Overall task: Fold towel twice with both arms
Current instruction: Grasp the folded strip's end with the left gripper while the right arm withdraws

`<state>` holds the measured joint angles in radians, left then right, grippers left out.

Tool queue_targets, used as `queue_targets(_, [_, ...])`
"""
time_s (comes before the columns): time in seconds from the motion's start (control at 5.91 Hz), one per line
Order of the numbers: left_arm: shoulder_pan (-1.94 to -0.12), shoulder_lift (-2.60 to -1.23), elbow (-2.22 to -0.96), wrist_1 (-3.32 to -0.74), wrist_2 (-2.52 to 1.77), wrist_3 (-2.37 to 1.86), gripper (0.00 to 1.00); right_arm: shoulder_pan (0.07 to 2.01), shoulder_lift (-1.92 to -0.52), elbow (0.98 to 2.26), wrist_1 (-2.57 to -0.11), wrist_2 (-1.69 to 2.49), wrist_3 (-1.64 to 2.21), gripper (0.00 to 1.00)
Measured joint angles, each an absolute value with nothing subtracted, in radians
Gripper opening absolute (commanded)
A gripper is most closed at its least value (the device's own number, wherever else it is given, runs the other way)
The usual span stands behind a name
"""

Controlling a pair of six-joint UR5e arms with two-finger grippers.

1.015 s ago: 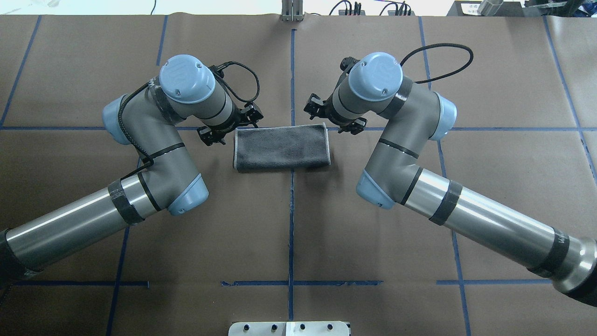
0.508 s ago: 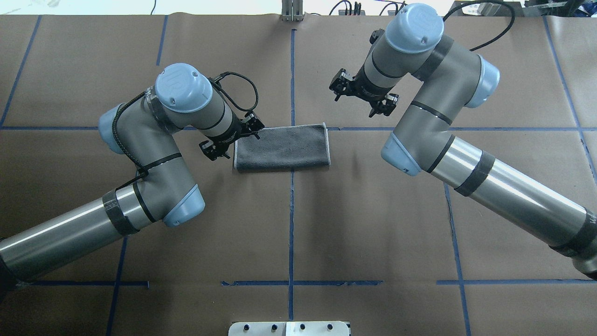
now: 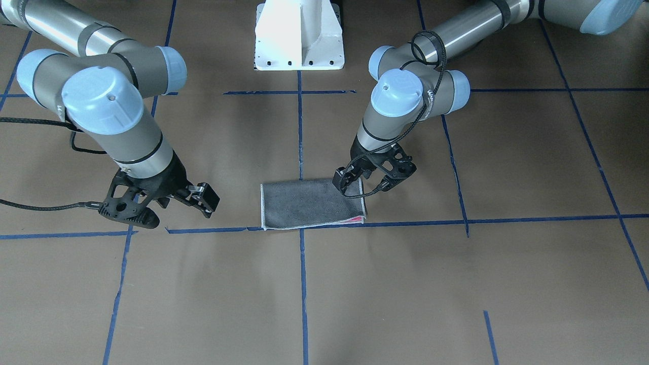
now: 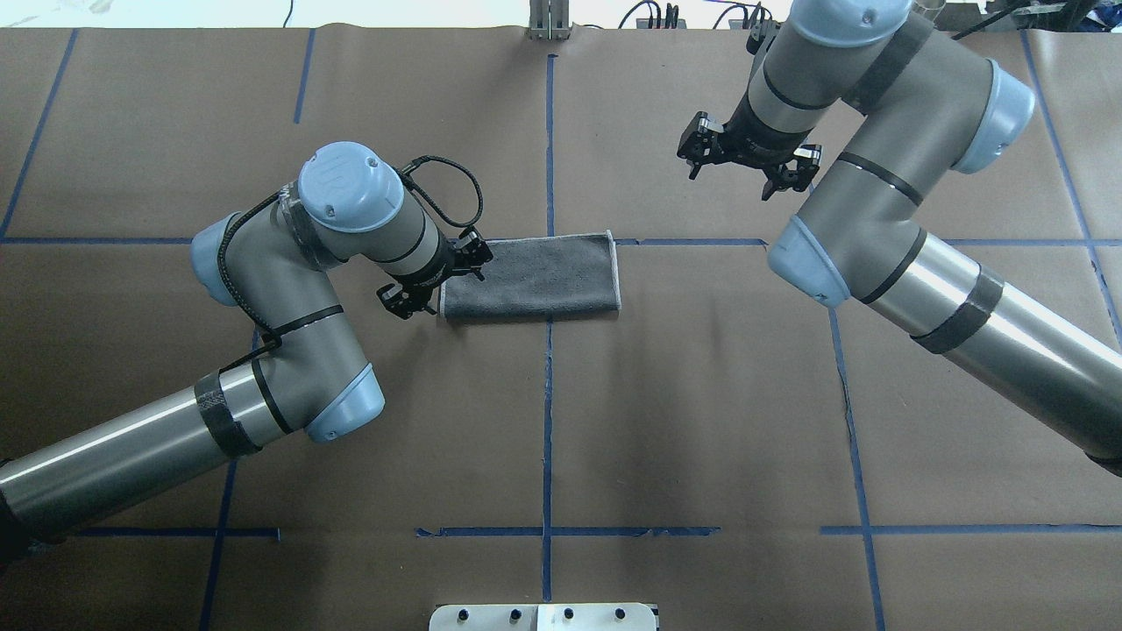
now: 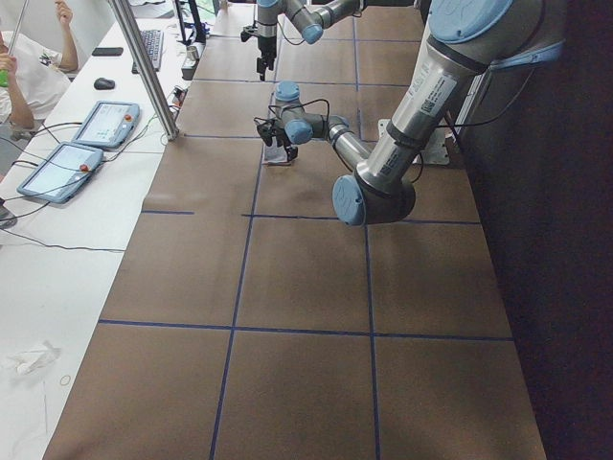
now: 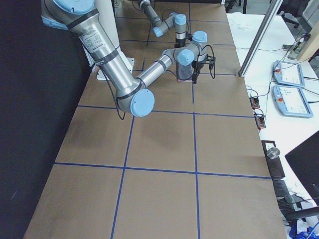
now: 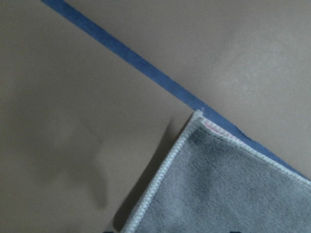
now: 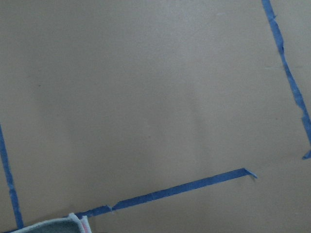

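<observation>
The towel (image 4: pixel 530 279) lies flat near the table's middle as a folded rectangle, dark grey face up, with a pale border. A pink sliver (image 3: pixel 355 219) peeks out along one edge. My left gripper (image 4: pixel 436 282) hangs open at the towel's left short edge, its jaws spread across that edge; the front-facing view shows the left gripper (image 3: pixel 366 183) low over the cloth. The left wrist view shows only a towel corner (image 7: pixel 218 174) and no fingers. My right gripper (image 4: pixel 736 180) is open, empty and well off to the far right of the towel (image 8: pixel 53 227).
Brown paper with blue tape lines (image 4: pixel 548 394) covers the table. The white pedestal base (image 3: pixel 299 35) stands at the robot's side. Beyond the far edge a white side table holds tablets (image 5: pixel 77 144), a metal post (image 5: pixel 144 67) and a seated person.
The right arm has lifted off the towel's far right corner and swung away to the far right. The left gripper slid from the far left corner to the middle of the left edge.
</observation>
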<state>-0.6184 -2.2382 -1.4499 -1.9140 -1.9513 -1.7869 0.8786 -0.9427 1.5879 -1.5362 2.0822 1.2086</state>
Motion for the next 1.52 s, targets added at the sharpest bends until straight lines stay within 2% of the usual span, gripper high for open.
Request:
queue_targets(0.34, [-0.606, -2.233, -1.444, -1.912, -1.949, -1.79, 0.72, 0.908, -0.983, 1.614, -1.541, 2.112, 1.164, 1.0])
queue_targets(0.51, [-0.597, -2.227, -1.444, -1.912, -1.947, -1.79, 0.65, 0.911, -0.989, 1.617, -1.54, 2.114, 1.157, 1.0])
queue_targets(0.68, [-0.591, -2.223, -1.444, -1.912, -1.947, -1.792, 0.47, 0.912, -0.992, 1.619, -1.539, 2.115, 1.153, 1.0])
queue_targets(0.85, [-0.589, -2.222, -1.445, -1.912, -1.947, -1.793, 0.23, 0.913, -0.992, 1.619, -1.539, 2.115, 1.152, 1.0])
queue_targets(1.02, [-0.589, -2.221, -1.446, -1.912, -1.947, -1.794, 0.04, 0.913, -0.992, 1.62, -1.539, 2.114, 1.152, 1.0])
queue_targets(1.18, [-0.589, -2.221, -1.45, -1.912, -1.948, -1.793, 0.0, 0.913, -0.993, 1.62, -1.539, 2.114, 1.152, 1.0])
queue_targets(1.52, [-0.592, -2.224, -1.48, -1.9, -1.957, -1.79, 0.0, 0.915, -1.001, 1.622, -1.537, 2.113, 1.147, 1.0])
